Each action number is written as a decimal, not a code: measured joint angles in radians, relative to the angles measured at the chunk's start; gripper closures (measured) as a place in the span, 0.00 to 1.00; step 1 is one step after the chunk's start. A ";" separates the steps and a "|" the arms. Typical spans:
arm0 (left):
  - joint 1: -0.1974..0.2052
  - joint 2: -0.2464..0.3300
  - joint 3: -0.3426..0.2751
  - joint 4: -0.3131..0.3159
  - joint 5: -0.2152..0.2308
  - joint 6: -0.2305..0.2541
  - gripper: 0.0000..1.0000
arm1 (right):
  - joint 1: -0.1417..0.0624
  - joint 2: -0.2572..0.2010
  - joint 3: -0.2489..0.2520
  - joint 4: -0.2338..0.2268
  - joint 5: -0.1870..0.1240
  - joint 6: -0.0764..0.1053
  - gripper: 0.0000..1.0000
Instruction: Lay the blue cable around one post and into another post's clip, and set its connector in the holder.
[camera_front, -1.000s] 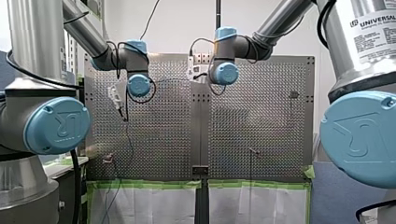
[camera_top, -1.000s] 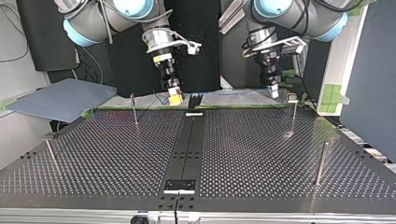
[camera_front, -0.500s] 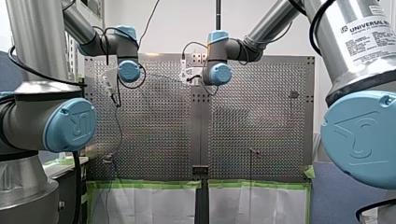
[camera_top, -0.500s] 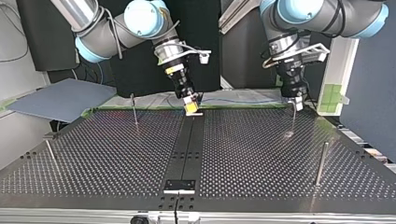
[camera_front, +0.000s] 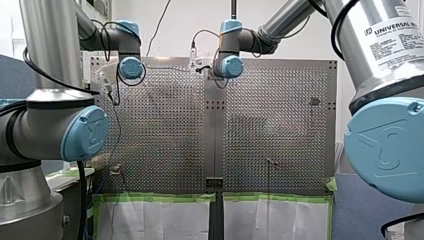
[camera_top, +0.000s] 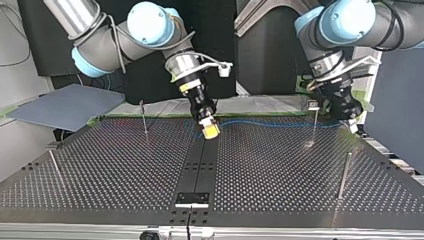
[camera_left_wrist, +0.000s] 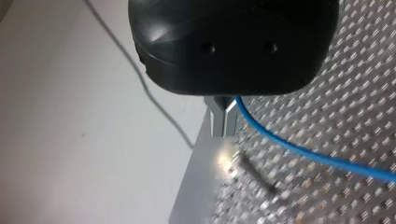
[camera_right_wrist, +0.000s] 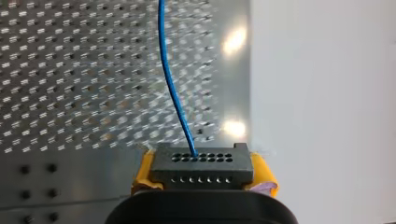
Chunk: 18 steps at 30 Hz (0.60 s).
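The blue cable (camera_top: 280, 124) hangs stretched between my two grippers over the board's far part. My right gripper (camera_top: 210, 131), with yellow pads, is shut on the black connector (camera_right_wrist: 201, 168); the cable (camera_right_wrist: 173, 88) leaves the connector's face. My left gripper (camera_top: 353, 126) is at the top view's right edge, its metal fingers (camera_left_wrist: 223, 122) shut on the cable (camera_left_wrist: 299, 151). A post with a clip (camera_top: 314, 117) stands just beside my left gripper, under the cable's line. In the front view the grippers are at the board's near end, left (camera_front: 106, 86) and middle (camera_front: 196, 62).
A thin post (camera_top: 143, 117) and a clip post (camera_top: 52, 161) stand at the top view's left. A plain post (camera_top: 343, 175) is at its right. A holder (camera_top: 191, 199) sits on the dark centre strip (camera_top: 197, 165) near the camera. A grey sheet (camera_top: 65, 105) lies beyond the board.
Both grippers came from the far edge in over the board, nearer the top view's camera. My left gripper also swung toward that view's right, drawing the cable out straight.
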<state>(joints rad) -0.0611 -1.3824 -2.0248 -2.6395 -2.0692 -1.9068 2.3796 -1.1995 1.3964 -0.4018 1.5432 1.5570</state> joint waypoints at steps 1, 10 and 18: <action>0.008 0.000 0.008 -0.004 -0.001 0.000 1.00 | 0.001 0.000 -0.010 0.003 -0.004 0.001 1.00; 0.056 -0.026 0.094 -0.052 0.024 -0.005 1.00 | 0.011 0.002 -0.051 0.002 -0.022 0.008 1.00; 0.095 -0.046 0.170 -0.078 0.074 -0.025 1.00 | 0.012 0.006 -0.072 -0.016 -0.028 0.020 1.00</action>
<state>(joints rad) 0.0340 -1.4284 -1.8552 -2.7176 -1.9953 -1.9317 2.3921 -1.1932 1.3249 -0.4181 1.5156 1.5767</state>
